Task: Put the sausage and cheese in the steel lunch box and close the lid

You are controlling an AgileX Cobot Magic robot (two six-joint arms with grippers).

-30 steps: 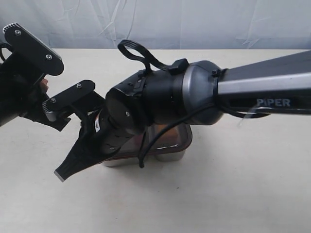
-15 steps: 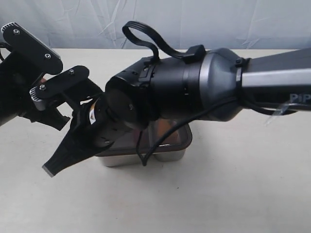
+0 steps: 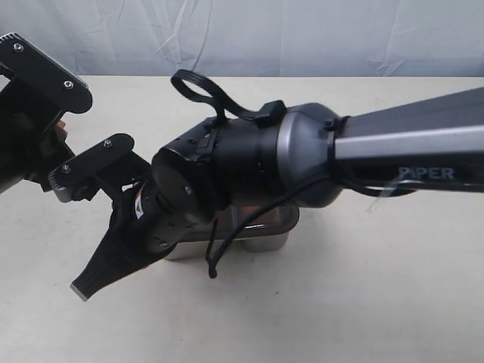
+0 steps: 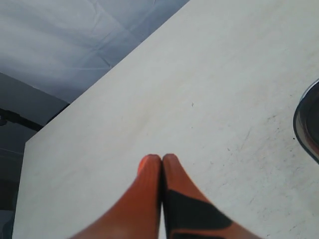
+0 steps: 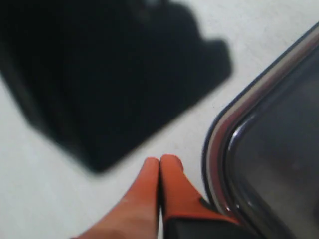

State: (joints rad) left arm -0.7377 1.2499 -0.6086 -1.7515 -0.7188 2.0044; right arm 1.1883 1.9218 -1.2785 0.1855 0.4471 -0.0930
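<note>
The steel lunch box (image 3: 261, 242) sits mid-table, mostly hidden under my right arm. The dark lid (image 3: 266, 218) lies on top of it. In the right wrist view the lid (image 5: 279, 169) fills the steel rim (image 5: 219, 139). My right gripper (image 5: 160, 162) is shut and empty over bare table just beyond a corner of the box. In the exterior view its tip (image 3: 82, 287) points to the front left of the box. My left gripper (image 4: 162, 158) is shut and empty over bare table, with the box edge (image 4: 306, 124) off to one side. The sausage and the cheese are hidden.
My left arm (image 3: 34, 113) stands at the far left edge, close to the right arm's wrist camera bracket (image 3: 94, 162). A black cable (image 3: 215, 249) hangs from the right wrist across the front of the box. A blue-grey cloth backdrop (image 3: 302, 38) runs behind the pale table (image 3: 363, 302).
My right wrist rose and swung left, then dropped again; its tip now sits lower and slightly further left. My left arm has drawn a little to the left. Both grippers stayed shut.
</note>
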